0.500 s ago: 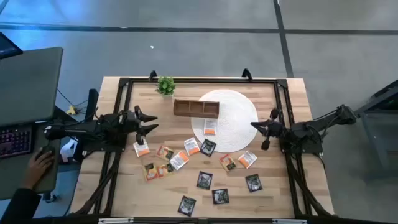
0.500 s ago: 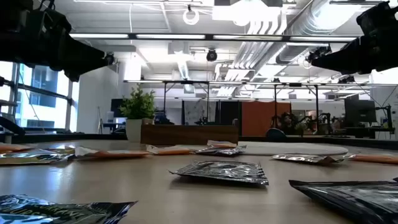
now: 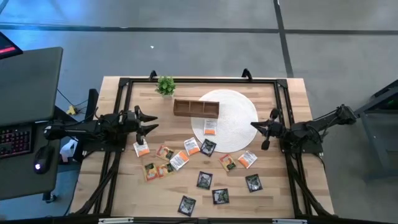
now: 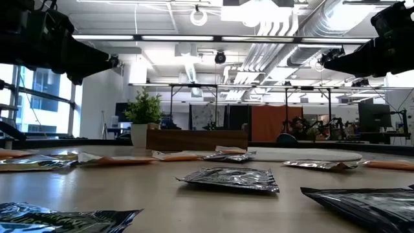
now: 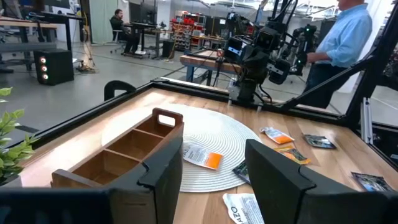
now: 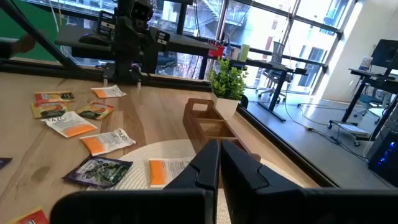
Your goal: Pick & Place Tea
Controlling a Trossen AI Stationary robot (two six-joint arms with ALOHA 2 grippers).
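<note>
**A:** Where's the tea (image 3: 204, 180)?

**B:** It's loose on the desk (image 3: 273, 168), scattered from the middle towards the edge opposite the plant (image 3: 165, 85). One orange-and-white sachet (image 3: 210, 127) lies on the mat (image 3: 239, 106), just short of the tray (image 3: 196, 108). From above, the tray's compartments look empty.

**A:** And the hands?

**B:** The left hand (image 3: 154, 122) hovers by the left edge, jaws apart, gripping nothing. The right hand (image 3: 254, 125) hovers near the right edge at the mat's rim, jaws pressed together, also holding nothing.

**A:** Has anything just changed?

**B:** Not on the desk. Sachets and arms sit as they did half a second ago. The only change is a person's hand that was at the mouse (image 3: 41, 165) on the side table and is now gone. My guess is the run is only starting, and no sachet has been placed yet.

**A:** Do the views differ?

**B:** The left wrist view shows the tray's three compartments bare and a person (image 5: 351, 37) in a blue shirt beyond the desk, whom the overhead view misses. The right wrist view shows its fingers (image 6: 208, 165) meeting. The low view shows both arms well above the flat sachets, but not their layout.
</note>
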